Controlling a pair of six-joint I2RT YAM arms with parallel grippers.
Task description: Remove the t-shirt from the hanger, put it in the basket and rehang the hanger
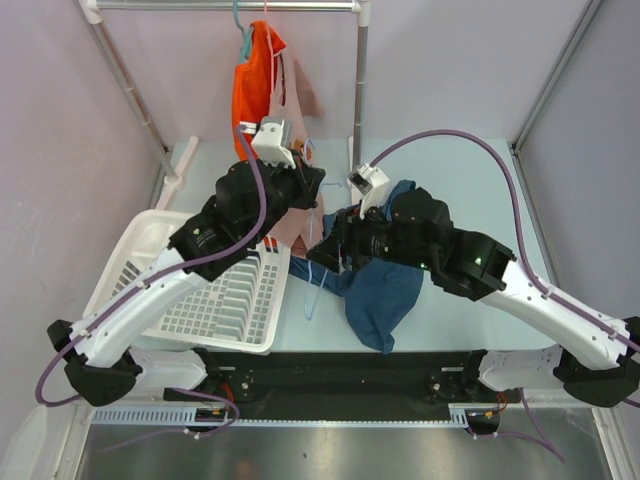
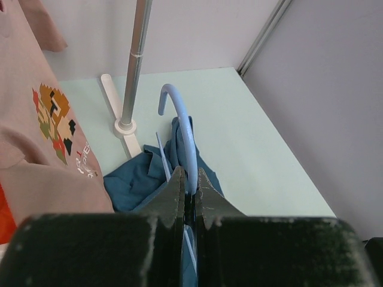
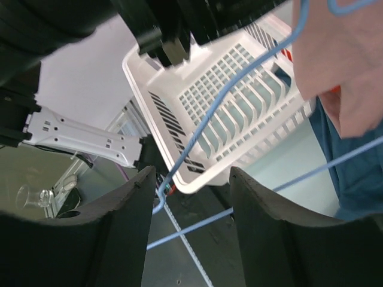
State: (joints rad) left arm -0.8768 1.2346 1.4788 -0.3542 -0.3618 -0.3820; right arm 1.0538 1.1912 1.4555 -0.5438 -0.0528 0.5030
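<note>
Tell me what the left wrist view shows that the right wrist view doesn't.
Only left wrist: the left hand shut on the hanger, the rack pole, the print on the pink shirt. Only right wrist: the white basket, the right hand open by the hanger wire. Both: the blue hanger, the blue t-shirt, the pink shirt.

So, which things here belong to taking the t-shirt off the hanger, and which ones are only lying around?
Belong to the job: blue hanger, blue t-shirt, left gripper shut on the hanger, right gripper open around its wire.
Just around: white basket, orange garment, pink shirt, clothes rail.
</note>
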